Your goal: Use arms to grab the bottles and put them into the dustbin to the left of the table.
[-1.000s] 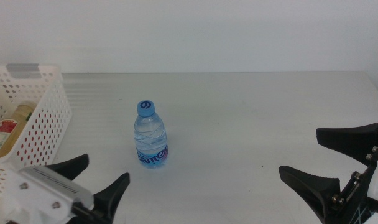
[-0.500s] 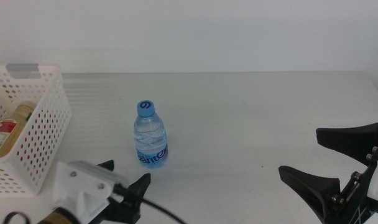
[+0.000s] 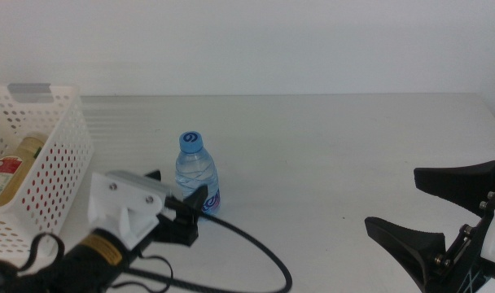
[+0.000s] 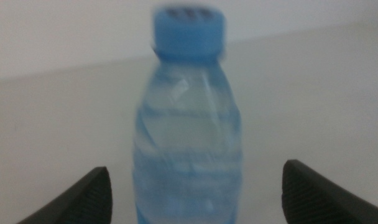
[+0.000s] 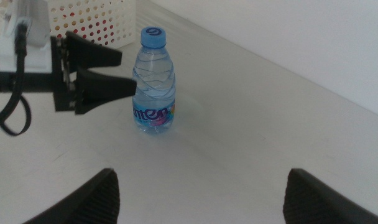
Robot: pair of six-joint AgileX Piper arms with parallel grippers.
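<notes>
Water bottle stands upright, blue cap up, mid-table. Left gripper sits wide open just beside it, holding nothing; the dustbin holds the juice bottle. Right gripper waits open.

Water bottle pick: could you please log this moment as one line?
left gripper: open, jaw tips just short of upright water bottle | right gripper: open, waiting at table's right | juice bottle in dustbin

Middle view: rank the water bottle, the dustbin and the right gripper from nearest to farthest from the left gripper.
Measured from the left gripper:
1. Water bottle, right at its jaw tips, upright near the table's middle.
2. Dustbin, at the left edge, with the juice bottle lying inside.
3. Right gripper, open, waiting far across at the right edge.
</notes>
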